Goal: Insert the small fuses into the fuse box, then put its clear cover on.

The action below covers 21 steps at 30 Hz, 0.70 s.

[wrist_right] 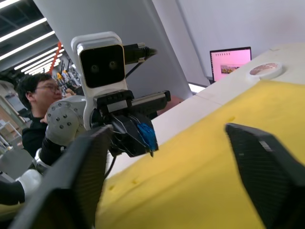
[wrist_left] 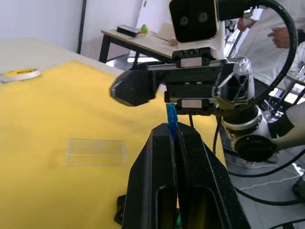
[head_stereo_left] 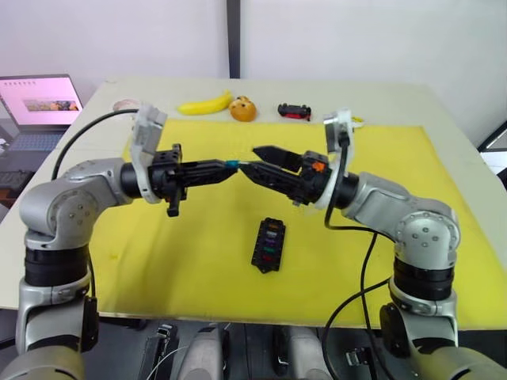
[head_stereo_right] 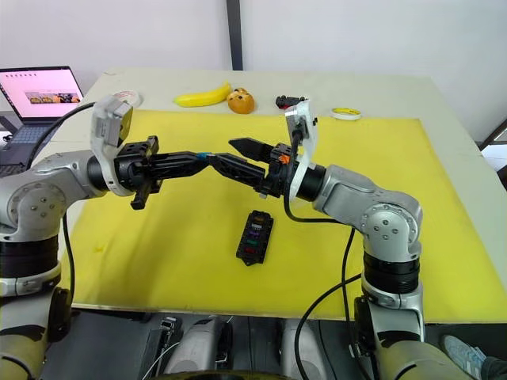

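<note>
In the middle of the head-camera frame the left gripper [head_stereo_left: 230, 165] is pinching a teal fuse [wrist_left: 171, 119] between closed fingers, with only a short blue-green sliver sticking out past the tips, while the right gripper [head_stereo_left: 255, 162] is facing it tip to tip with its fingers spread wide, the fuse lying just in front of the gap. Both are hanging in the air above the yellow mat [head_stereo_left: 412, 174], with the fuse box [head_stereo_left: 269, 245] lying flat below them, slightly lower and right of centre, several coloured fuses already seated in its slots. The clear cover [wrist_left: 96, 151] is resting on the mat apart from the box, at the left of the left wrist frame. This looks like a hand-over or regrasp of the fuse, and the main risk is a drop: so little of it is showing that the right fingers could close on the left fingertips instead of the plastic, or the left could let go before the right has a firm hold. A fuse falling from here could bounce across the mat or land on the box and be hard to pick up. A skewed grasp would also leave the blades tilted, so they may jam against a slot edge. Later, the near-invisible cover could be nudged aside.
</note>
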Motion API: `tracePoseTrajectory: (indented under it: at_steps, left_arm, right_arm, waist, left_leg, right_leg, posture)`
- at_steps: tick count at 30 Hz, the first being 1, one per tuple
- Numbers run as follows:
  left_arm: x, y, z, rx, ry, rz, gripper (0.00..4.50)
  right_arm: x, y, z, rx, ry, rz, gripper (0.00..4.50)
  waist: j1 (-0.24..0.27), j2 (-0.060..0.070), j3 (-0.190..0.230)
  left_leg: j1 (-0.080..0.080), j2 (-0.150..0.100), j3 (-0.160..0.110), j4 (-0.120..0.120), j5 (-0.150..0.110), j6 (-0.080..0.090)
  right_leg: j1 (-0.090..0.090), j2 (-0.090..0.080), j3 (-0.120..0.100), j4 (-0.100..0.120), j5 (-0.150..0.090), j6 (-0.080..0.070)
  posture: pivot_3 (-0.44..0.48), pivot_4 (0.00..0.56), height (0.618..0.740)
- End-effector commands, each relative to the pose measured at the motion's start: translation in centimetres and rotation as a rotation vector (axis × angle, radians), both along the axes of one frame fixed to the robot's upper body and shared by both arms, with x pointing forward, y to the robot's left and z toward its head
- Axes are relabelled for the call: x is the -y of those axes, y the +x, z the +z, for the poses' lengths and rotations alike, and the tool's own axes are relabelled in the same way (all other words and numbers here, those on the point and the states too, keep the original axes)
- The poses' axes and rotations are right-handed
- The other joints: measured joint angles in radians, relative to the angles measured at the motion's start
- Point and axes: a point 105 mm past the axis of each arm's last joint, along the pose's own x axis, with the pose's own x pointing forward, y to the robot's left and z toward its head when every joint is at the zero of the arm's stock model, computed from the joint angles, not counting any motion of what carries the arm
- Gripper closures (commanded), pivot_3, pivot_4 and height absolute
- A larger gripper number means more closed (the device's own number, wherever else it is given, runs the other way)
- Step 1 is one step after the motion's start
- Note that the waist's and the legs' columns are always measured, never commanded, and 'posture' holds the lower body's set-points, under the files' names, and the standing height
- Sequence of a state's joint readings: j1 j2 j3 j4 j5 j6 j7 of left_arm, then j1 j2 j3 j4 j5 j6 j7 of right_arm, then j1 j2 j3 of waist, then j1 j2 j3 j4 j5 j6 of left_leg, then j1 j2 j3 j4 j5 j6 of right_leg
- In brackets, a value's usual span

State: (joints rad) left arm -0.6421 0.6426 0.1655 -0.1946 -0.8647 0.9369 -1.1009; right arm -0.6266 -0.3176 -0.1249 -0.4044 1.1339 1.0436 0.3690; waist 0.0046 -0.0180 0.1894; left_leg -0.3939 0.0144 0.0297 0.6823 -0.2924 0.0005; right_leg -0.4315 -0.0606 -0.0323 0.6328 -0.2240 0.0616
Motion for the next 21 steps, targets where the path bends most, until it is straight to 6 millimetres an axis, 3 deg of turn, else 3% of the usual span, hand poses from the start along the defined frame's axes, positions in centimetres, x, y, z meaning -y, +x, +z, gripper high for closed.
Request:
tracePoseTrajectory:
  at_steps: [1, 10, 21]
  left_arm:
    - [0.4, -0.6, 0.7, 0.015, 0.003, -0.044, 4.5]
    - [0.7, -1.6, 0.9, -0.054, 0.018, -0.136, 4.5]
    - [1.2, -1.5, 1.3, -0.048, 0.006, -0.155, 4.5]
  right_arm:
    - [-0.5, -1.6, 1.3, 0.057, 0.043, 0.048, 1.82]
    - [-0.8, -2.5, 1.1, 0.027, 0.043, 0.098, 1.82]
    - [-0.9, -2.7, 0.4, 0.021, 0.021, 0.113, 1.82]
  waist:
    - [0.0, 0.0, 0.0]
    - [-0.001, 0.0, 0.0]
    - [-0.003, 0.0, 0.0]
  left_leg:
    - [0.0, 0.0, 0.0, 0.0, 0.0, 0.0]
    - [0.0, 0.0, 0.0, 0.0, 0.0, 0.0]
    - [0.0, 0.0, 0.0, 0.0, 0.0, 0.0]
  right_leg:
    - [0.0, 0.0, 0.0, 0.0, 0.0, 0.0]
    - [0.0, 0.001, 0.0, 0.0, 0.0, 0.0]
    - [0.0, 0.001, 0.0, 0.0, 0.0, 0.0]
  posture:
    - [0.0, 0.15, 0.737]
    - [0.0, 0.15, 0.737]
    - [0.0, 0.15, 0.737]
